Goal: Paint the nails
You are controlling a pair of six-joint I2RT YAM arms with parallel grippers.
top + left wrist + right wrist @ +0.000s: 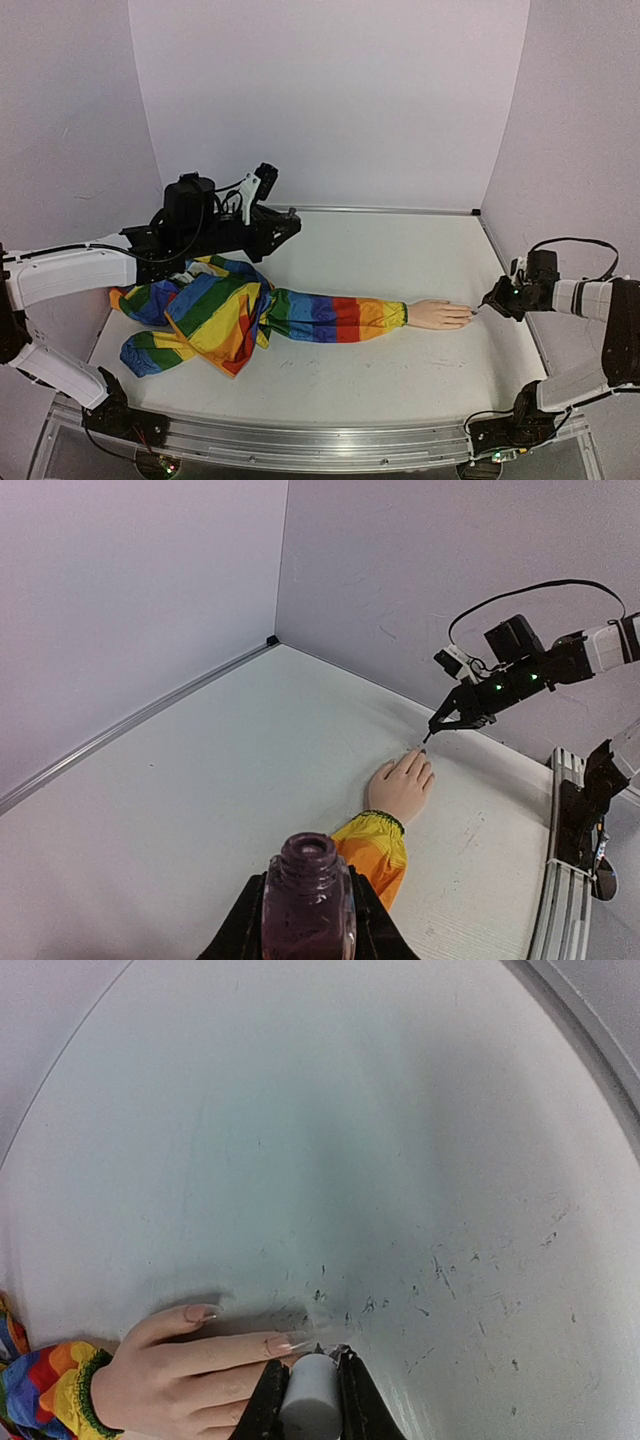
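I am pinching the grey cap of the brush in my right gripper, jaws closed tight on it. The bristle tip is poking out just past my fingertips. Right at that tip, the nearest of the nails is lying almost under the tool. I cannot tell whether the bristles are touching it. A second nail, on the thumb, is sitting a little farther off to the tool's left.

The hand is resting flat on the table with its fingers pointing toward me. Its long axis is running away from the tool to the left and into the sleeve. So I judge the coming stroke should be running along that axis, with sideways shifts only to change finger. My right arm is by far the nearer one.

Well beyond the sleeve, at the far end from the tool, my left gripper is clamping the open bottle upright.
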